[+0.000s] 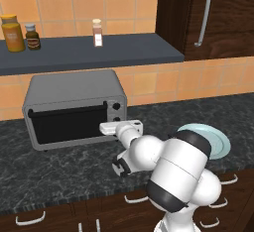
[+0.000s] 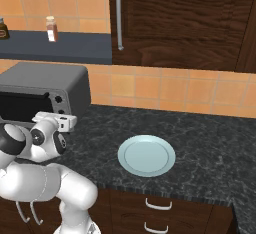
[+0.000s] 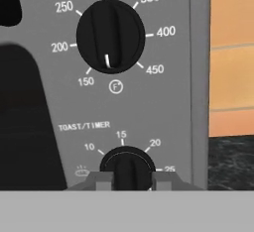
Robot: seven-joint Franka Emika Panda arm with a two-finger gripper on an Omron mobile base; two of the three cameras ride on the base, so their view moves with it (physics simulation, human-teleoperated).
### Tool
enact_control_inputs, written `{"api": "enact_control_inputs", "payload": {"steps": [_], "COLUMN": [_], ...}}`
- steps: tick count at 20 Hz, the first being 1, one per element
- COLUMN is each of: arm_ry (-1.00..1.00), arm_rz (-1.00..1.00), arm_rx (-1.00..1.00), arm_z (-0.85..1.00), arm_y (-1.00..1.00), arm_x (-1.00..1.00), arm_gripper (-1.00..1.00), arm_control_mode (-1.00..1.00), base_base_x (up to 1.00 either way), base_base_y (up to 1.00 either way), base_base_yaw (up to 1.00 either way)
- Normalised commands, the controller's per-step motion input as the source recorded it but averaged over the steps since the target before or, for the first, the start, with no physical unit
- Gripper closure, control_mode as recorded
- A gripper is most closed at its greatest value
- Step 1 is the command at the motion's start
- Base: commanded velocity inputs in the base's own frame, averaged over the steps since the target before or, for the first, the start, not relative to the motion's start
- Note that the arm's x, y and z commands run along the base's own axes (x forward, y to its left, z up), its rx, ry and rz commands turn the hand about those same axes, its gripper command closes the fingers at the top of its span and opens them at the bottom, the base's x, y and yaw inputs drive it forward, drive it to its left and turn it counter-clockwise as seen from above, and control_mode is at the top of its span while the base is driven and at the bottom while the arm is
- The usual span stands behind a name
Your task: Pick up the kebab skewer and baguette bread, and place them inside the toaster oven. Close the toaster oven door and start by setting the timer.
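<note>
The grey toaster oven (image 1: 74, 102) (image 2: 45, 85) stands on the dark counter with its door (image 1: 67, 124) (image 2: 22, 105) closed; the glass is dark. My gripper (image 1: 115, 126) (image 2: 57, 114) (image 3: 128, 179) is pressed against the oven's right panel. In the hand view its fingertips (image 3: 101, 180) sit on either side of the ridge of the toast/timer knob (image 3: 127, 165), shut on it. The temperature knob (image 3: 110, 36) is above it, its mark pointing down between 150 and 450. The kebab skewer and baguette bread are out of view.
A pale blue plate (image 1: 221, 142) (image 2: 146, 155) lies on the counter right of the oven. On the shelf (image 1: 139, 50) above stand jars (image 1: 12, 32) and a spice bottle (image 1: 97, 32) (image 2: 50, 28). A dark wood cabinet (image 2: 180, 18) with a bar handle hangs at the right.
</note>
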Motion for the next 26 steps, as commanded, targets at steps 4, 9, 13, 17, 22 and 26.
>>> {"api": "enact_control_inputs", "payload": {"steps": [4, 9, 13, 17, 22, 26], "arm_ry": [-0.06, -0.12, -0.14, -0.15, -0.18, -0.21], "arm_rz": [0.00, 0.00, 0.00, 0.00, 0.00, 0.00], "arm_rx": [0.01, 0.03, 0.12, 0.24, 0.28, 0.30], "arm_z": [0.00, 0.00, 0.00, 0.00, -0.01, -0.02], "arm_y": [0.01, 0.09, 0.03, 0.00, 0.00, 0.00], "arm_x": [0.18, 0.10, 0.01, 0.04, 0.06, 0.11], "arm_gripper": [1.00, 1.00, 1.00, 1.00, 1.00, 1.00], "arm_control_mode": [-1.00, -1.00, -1.00, -1.00, -1.00, -1.00], "base_base_x": [0.00, 0.00, 0.00, 0.00, 0.00, 0.00], "base_base_y": [0.00, 0.00, 0.00, 0.00, 0.00, 0.00], "base_base_yaw": [0.00, 0.00, 0.00, 0.00, 0.00, 0.00]}}
